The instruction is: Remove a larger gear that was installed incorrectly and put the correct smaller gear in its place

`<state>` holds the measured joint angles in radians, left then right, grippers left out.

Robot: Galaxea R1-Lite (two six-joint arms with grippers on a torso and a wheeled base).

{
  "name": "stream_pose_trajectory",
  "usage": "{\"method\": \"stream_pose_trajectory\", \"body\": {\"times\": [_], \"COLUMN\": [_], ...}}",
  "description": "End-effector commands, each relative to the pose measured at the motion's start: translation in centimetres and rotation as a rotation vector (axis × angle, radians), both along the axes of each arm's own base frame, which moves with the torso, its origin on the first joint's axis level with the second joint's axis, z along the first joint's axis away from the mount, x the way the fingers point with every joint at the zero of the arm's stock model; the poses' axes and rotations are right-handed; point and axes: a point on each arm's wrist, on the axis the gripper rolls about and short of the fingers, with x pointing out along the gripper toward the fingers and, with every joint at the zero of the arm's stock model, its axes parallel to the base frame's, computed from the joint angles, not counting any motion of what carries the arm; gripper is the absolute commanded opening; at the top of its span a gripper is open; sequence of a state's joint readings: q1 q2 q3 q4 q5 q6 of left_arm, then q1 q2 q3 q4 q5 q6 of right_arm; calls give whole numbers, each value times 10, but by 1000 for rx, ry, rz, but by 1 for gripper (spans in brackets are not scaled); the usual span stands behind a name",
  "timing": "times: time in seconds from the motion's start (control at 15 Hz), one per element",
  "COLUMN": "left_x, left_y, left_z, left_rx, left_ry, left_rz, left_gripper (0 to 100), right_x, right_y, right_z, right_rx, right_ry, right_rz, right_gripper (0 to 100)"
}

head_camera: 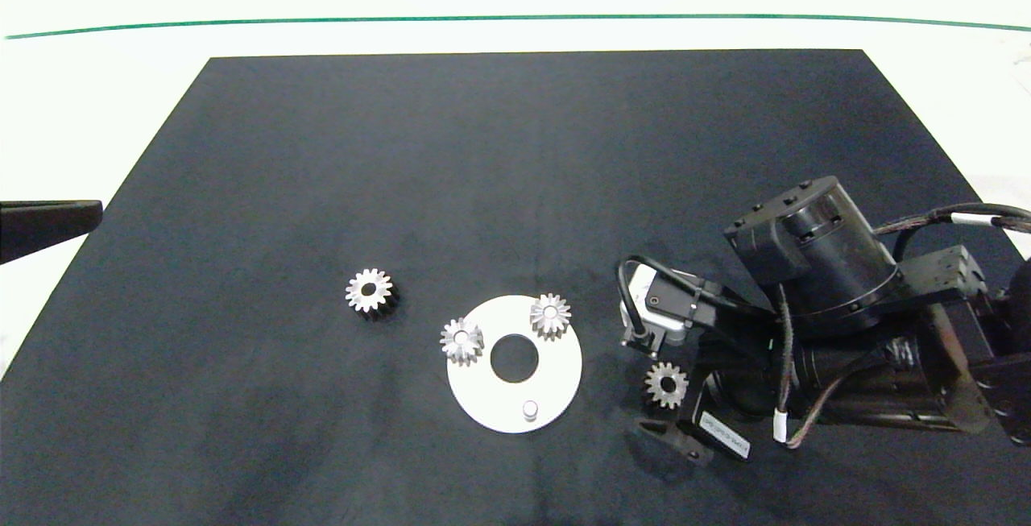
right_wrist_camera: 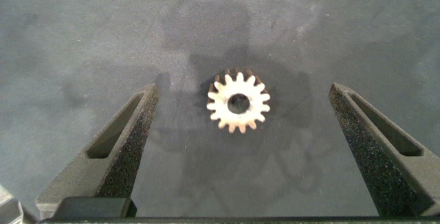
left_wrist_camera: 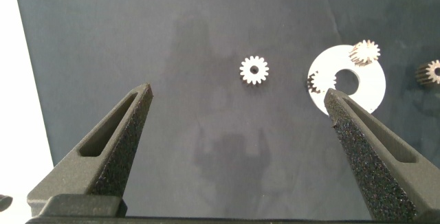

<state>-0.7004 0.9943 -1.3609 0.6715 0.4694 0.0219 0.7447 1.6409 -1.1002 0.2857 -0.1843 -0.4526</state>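
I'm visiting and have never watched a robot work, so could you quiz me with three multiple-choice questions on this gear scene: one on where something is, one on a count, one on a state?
1. Where does the gear nearest the right gripper lie?
A. On the white disc
B. On the dark mat between the open fingers
C. Lifted in the air

2. How many gears sit on the white disc?
A. None
B. Two
C. Four

3. How is the left gripper?
A. Open, holding nothing
B. Shut on a gear
C. Pressing on the disc

Answers: 1 B, the right wrist view shows the larger gear flat on the dark mat, untouched. 2 B, two gears stand on pegs, a third peg is bare. 3 A, its fingers stand apart over the mat.
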Motion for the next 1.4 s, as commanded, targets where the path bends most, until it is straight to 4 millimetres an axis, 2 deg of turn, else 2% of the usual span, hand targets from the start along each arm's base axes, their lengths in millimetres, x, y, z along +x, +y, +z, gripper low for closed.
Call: {"method": "stream_pose_trajectory", "body": {"times": [0.07, 0.4, 1.4], "left_x": [2, 3, 5], "left_y": [-2, -2, -4], "left_z": [-2, -2, -5], "left_rx": [12, 14, 22], "left_ry": [11, 14, 23], "left_rz": [2, 2, 2], "left_gripper": [100, 100, 100], "right_x": [7, 18, 20], "right_y": [6, 14, 16], "right_z": [-12, -19, -24], "right_rx": [-37, -52, -78], "right_ry": [22, 35, 41], "right_rz": [-6, -10, -21], "right_gripper": [100, 91, 61]}}
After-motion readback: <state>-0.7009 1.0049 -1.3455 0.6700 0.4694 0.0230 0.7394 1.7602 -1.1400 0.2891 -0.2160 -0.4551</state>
